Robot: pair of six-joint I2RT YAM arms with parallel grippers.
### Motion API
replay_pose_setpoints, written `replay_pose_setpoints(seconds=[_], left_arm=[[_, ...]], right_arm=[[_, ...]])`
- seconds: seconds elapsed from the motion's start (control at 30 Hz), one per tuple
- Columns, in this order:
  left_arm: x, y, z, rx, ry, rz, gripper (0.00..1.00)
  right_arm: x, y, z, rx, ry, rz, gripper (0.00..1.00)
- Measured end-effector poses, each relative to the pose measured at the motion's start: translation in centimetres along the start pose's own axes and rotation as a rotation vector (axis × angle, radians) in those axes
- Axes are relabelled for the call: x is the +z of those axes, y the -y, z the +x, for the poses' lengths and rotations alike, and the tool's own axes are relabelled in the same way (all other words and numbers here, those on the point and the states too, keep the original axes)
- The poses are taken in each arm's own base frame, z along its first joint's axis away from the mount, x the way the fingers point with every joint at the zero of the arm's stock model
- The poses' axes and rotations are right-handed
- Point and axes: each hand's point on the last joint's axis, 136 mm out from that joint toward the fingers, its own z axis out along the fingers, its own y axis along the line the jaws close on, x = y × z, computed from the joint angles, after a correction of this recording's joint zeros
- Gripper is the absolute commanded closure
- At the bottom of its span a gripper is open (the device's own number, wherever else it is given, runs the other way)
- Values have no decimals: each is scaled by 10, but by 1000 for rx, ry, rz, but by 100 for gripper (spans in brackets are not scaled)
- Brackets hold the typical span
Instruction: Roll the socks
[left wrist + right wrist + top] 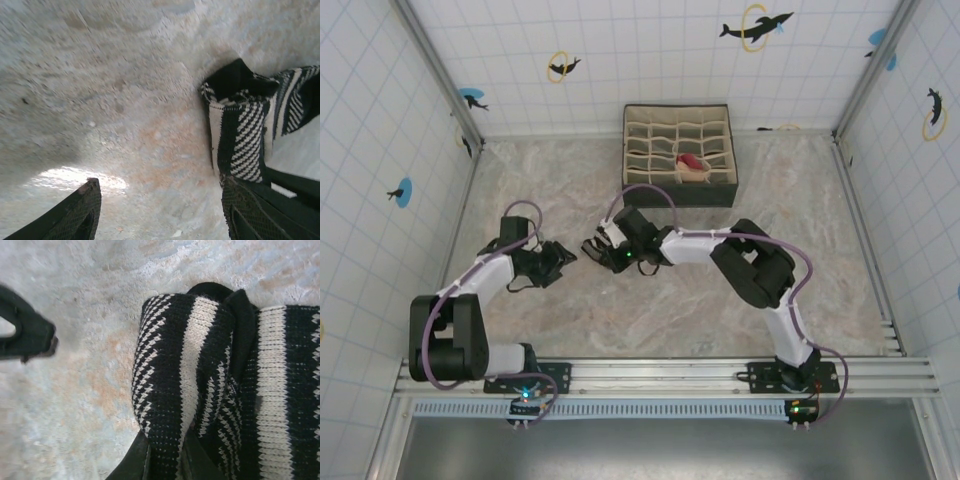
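On the tabletop the right gripper clamps the black sock; the left gripper holds its jaws apart. It looks soft and limp; grip its folded bulk.

Black sock: knit, broad cream-white bands alternating with fine black-and-white zigzag stripes. Bench: mottled grey-beige stone pattern with rusty orange patches. Divider box: beige cells, dark outer wall; sock in it red and peach.
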Motion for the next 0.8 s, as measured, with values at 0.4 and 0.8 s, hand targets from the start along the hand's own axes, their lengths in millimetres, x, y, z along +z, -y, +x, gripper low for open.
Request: replay_pose_setpoints(seconds=[0.4,0.8], left_arm=[[6,27,1,55,45,108,38],[33,52,12,147,37,140,43]], right_arm=[[-7,4,5,380,-14,-269,100],[-14,12,13,591,-2,-329,100]])
